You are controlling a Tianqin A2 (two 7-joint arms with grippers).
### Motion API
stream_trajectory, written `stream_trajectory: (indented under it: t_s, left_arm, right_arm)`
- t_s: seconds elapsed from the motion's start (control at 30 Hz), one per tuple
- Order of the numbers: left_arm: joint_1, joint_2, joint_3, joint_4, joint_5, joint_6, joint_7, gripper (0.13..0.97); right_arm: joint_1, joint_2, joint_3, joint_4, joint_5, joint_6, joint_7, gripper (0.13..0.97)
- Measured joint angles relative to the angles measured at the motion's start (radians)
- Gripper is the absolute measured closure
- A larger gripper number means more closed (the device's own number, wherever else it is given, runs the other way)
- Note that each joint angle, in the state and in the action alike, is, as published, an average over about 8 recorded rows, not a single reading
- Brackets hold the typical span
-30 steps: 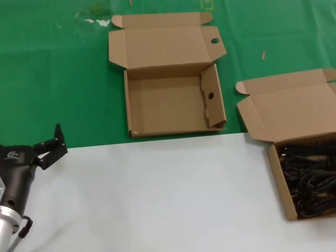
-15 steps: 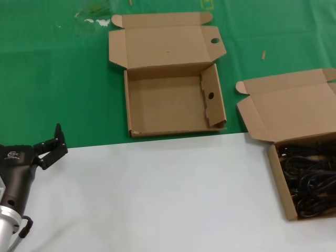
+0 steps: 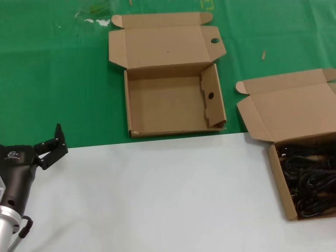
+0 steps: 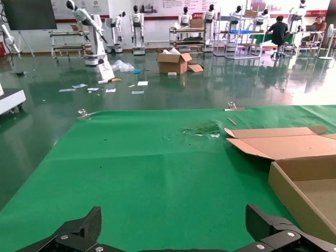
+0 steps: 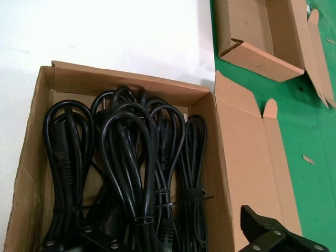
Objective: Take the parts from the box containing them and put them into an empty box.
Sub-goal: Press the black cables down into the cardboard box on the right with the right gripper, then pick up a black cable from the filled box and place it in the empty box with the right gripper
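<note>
You get even, bright overhead light with soft shadows; the hall floor (image 4: pixel 157 79) shows glare, and the distant background looks slightly soft.

No visible change since earlier.

Cord box (image 3: pixel 276 173) and cords (image 3: pixel 310 184) cut off at head view's right edge.

On my right, the black power cords (image 5: pixel 131 173) lie bundled in their open plain-lidded box (image 3: pixel 294 113). The empty box (image 3: pixel 168 105), with its holed lid laid back, sits open ahead of me.
</note>
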Motion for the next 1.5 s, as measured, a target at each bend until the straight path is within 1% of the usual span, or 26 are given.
stream_trajectory:
  t_s: [0.2, 0.23, 0.5, 0.53, 0.8, 0.83, 0.97, 1.1, 1.23, 1.33, 1.4, 1.5]
  left_arm:
    - [0.000, 0.000, 0.000, 0.000, 0.000, 0.000, 0.000, 0.132]
    - [0.000, 0.000, 0.000, 0.000, 0.000, 0.000, 0.000, 0.132]
    - [0.000, 0.000, 0.000, 0.000, 0.000, 0.000, 0.000, 0.132]
    - [0.000, 0.000, 0.000, 0.000, 0.000, 0.000, 0.000, 0.132]
    - [0.000, 0.000, 0.000, 0.000, 0.000, 0.000, 0.000, 0.132]
    - [0.000, 0.000, 0.000, 0.000, 0.000, 0.000, 0.000, 0.132]
    - [0.000, 0.000, 0.000, 0.000, 0.000, 0.000, 0.000, 0.132]
    - [0.000, 0.000, 0.000, 0.000, 0.000, 0.000, 0.000, 0.132]
    - [0.000, 0.000, 0.000, 0.000, 0.000, 0.000, 0.000, 0.132]
    - [0.000, 0.000, 0.000, 0.000, 0.000, 0.000, 0.000, 0.132]
    - [0.000, 0.000, 0.000, 0.000, 0.000, 0.000, 0.000, 0.132]
    - [0.000, 0.000, 0.000, 0.000, 0.000, 0.000, 0.000, 0.132]
  right_arm:
    - [-0.007, 0.006, -0.005, 0.000, 0.010, 0.005, 0.000, 0.330]
    - [-0.009, 0.007, -0.005, 0.000, 0.011, 0.005, 0.000, 0.330]
    - [-0.011, 0.012, -0.009, -0.006, 0.022, 0.007, -0.008, 0.526]
    - [-0.010, 0.012, -0.010, -0.008, 0.023, 0.007, -0.010, 0.526]
    - [-0.006, 0.019, -0.014, -0.012, 0.031, 0.003, -0.015, 0.732]
    - [-0.007, 0.020, -0.013, -0.011, 0.032, 0.002, -0.015, 0.732]
    - [-0.019, 0.028, -0.004, 0.007, 0.040, 0.004, -0.015, 0.797]
    - [-0.047, 0.048, 0.029, 0.055, 0.058, 0.006, 0.004, 0.863]
    - [-0.074, 0.068, 0.078, 0.140, 0.088, 0.013, 0.058, 0.867]
    - [-0.069, 0.063, 0.096, 0.219, 0.103, 0.030, 0.111, 0.871]
    - [-0.049, 0.045, 0.088, 0.271, 0.102, 0.048, 0.145, 0.874]
    - [0.007, -0.006, 0.041, 0.339, 0.078, 0.076, 0.184, 0.874]
